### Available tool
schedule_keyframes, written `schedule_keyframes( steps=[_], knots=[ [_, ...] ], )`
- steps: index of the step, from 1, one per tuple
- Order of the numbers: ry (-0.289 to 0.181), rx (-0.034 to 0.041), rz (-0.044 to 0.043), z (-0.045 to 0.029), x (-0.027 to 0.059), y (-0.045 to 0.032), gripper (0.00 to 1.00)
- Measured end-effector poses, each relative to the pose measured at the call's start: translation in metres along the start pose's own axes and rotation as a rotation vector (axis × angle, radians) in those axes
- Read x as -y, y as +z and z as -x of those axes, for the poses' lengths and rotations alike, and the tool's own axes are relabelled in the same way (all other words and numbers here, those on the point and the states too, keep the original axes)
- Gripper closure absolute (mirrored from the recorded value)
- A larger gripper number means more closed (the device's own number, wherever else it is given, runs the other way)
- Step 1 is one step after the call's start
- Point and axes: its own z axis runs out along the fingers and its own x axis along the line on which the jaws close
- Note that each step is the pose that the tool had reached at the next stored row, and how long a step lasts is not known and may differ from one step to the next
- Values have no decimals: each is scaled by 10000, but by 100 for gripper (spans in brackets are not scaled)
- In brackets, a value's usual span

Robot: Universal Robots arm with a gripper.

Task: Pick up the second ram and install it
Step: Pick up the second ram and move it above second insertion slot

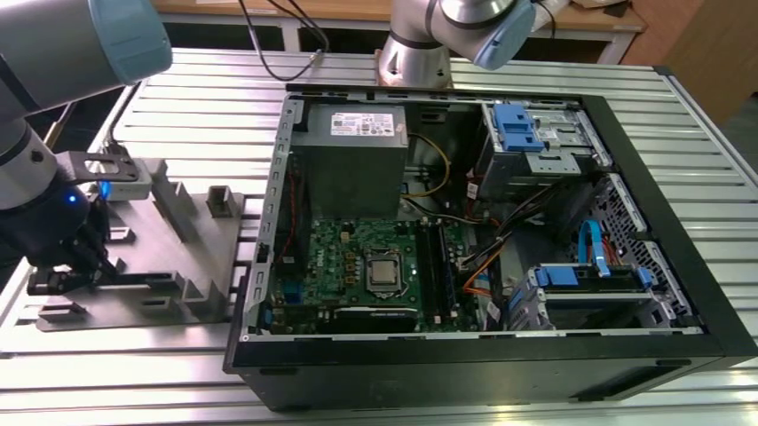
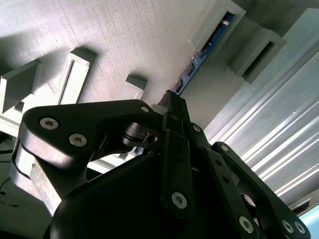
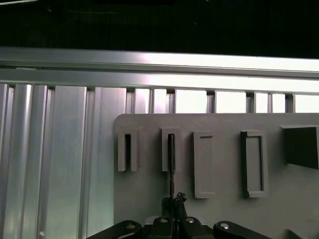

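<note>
Gripper (image 3: 174, 201) pinching single second ram (image 3: 171, 164), upright in one grey fixture (image 3: 227, 159)

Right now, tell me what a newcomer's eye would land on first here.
The open computer case lies on the slatted aluminium table, green motherboard exposed. At the exterior view's left, the gripper is down on the grey fixture block, its fingers closed on the second ram standing in a slot.

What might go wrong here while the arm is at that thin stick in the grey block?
The second ram stands in a narrow slot of the grey fixture; drawn out askew, it may bind there. The gripper sits near one end of it, so the stick might tilt.
</note>
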Motion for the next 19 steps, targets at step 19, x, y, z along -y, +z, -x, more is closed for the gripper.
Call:
schedule_keyframes(
  steps=[19],
  knots=[
    [-1,1,-1,7,-21,-453,92]
  ],
)
